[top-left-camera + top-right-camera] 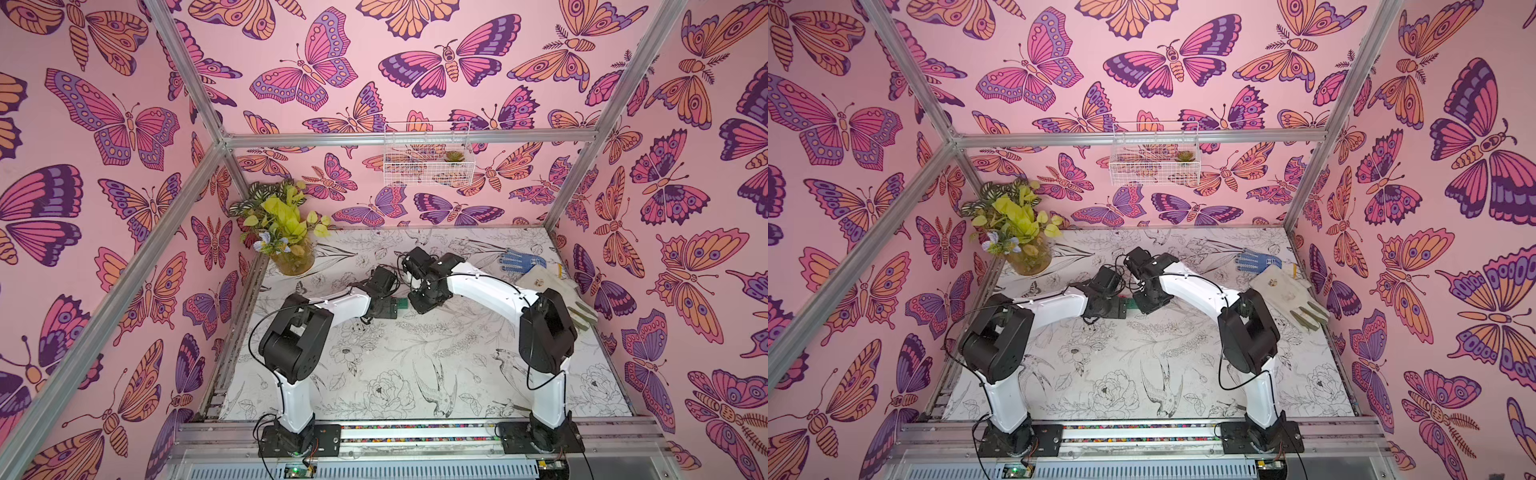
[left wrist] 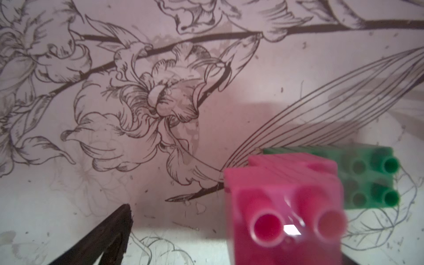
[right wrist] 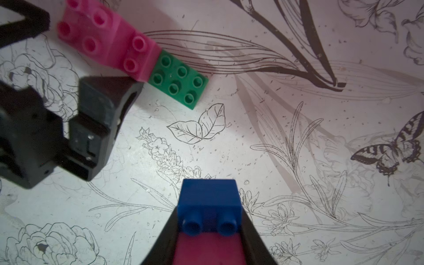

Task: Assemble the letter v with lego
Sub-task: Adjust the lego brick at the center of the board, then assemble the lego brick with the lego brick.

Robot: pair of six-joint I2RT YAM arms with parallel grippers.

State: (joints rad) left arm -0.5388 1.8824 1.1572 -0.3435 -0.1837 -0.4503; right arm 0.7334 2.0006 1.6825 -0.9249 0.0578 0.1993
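Presently, by item:

1. green brick: long, lying on the surface between my two claws, six studs bare.
2. lower pink brick: seated on one end of the green brick, studs up.
3. upper pink brick: joined to the lower pink brick, stepped outward from it, away from the green brick.
4. left claw: mine, jaws wide apart, clamped on nothing. It straddles both of those pink bricks. One finger sits just beside them; the opposite finger stands clear of them in the left wrist view.
5. right claw: mine, jaws together, clamped on the blue brick, apart from the green brick.
6. third pink brick: joined to the blue brick, between the same jaws.
7. lego overall: two separate groups, so the letter v is not yet joined.
8. Sundries: blue dotted glove and white glove near the surface's right edge; potted plant in the far left corner.
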